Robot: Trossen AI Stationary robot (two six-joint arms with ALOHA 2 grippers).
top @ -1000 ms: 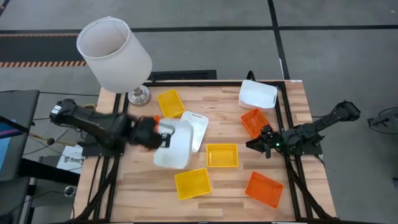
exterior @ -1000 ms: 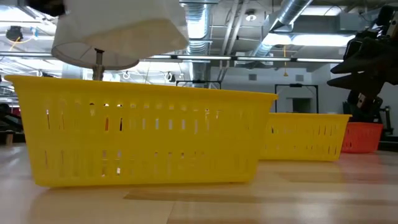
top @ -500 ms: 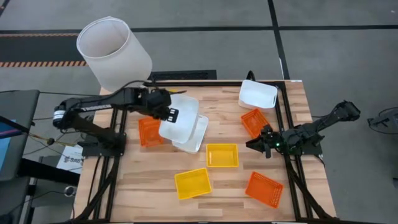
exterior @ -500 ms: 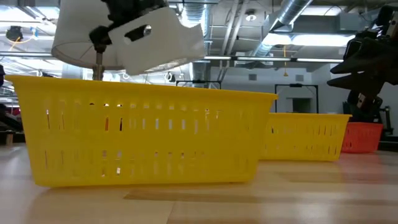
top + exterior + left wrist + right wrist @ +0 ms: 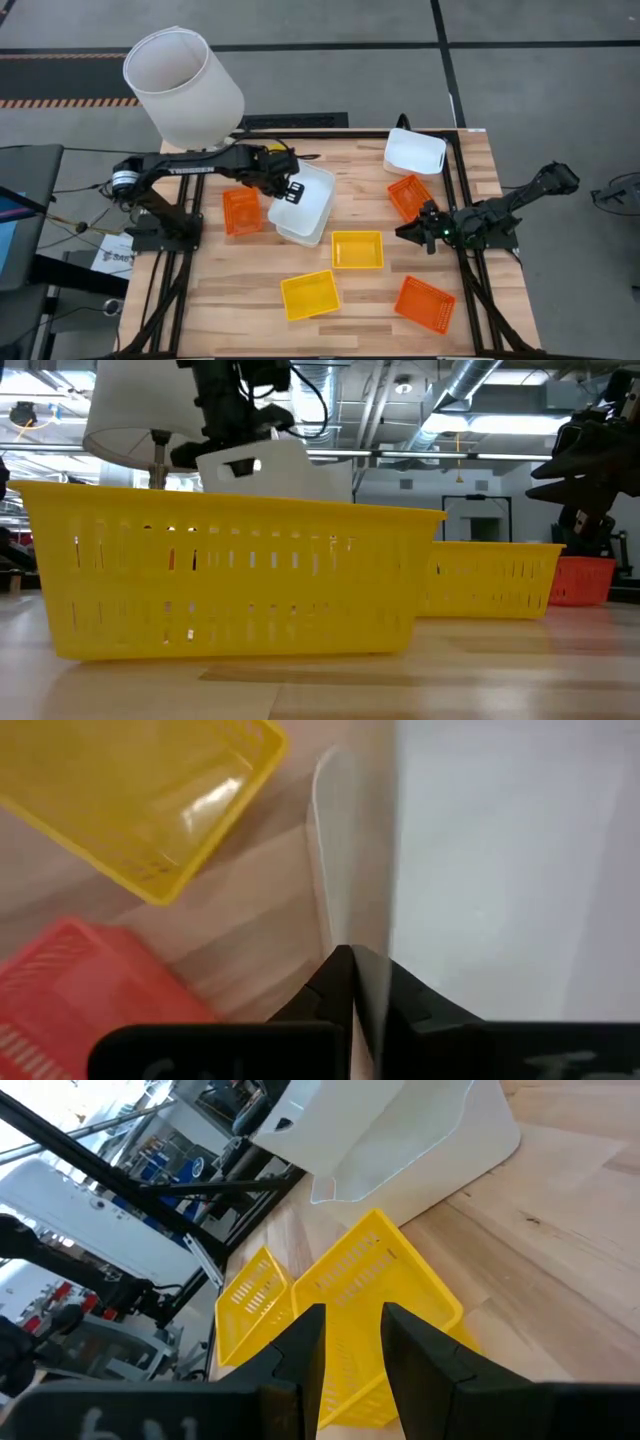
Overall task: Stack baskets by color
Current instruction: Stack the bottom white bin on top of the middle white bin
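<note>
Three white baskets [image 5: 414,152], three orange [image 5: 241,211].

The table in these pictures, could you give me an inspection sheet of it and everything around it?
Surface: wooden table, dark-framed.
Job's things: white basket held above another white one; third white basket at far edge; three orange baskets; three yellow baskets visible.
Clutter: lamp shade over far left corner.
Grippers: left gripper shut on the white basket's rim; right gripper empty, slightly parted, at the right side.
Cables: thin black cable behind the left arm.
Surroundings: grey floor, striped tape.
</note>
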